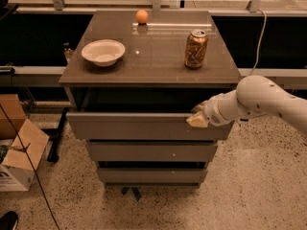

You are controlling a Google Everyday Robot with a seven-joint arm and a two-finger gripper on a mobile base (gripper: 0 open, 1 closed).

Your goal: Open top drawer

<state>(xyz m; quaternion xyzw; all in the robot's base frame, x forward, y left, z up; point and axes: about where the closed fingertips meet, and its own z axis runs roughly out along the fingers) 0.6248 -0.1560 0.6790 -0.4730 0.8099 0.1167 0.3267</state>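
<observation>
Gripper (197, 120) at right upper edge of top drawer (139, 126), partly out; cannot tell its grip

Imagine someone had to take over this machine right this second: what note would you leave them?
Gripper: at the upper edge of the top drawer, near its right end.
Top drawer: partly pulled out, dark inside showing under the tabletop.
Lower drawers: both shut.
On the tabletop: bowl, can, orange.
Done: the drawer is part open.
Left: probably pull it further out, then release it.
</observation>
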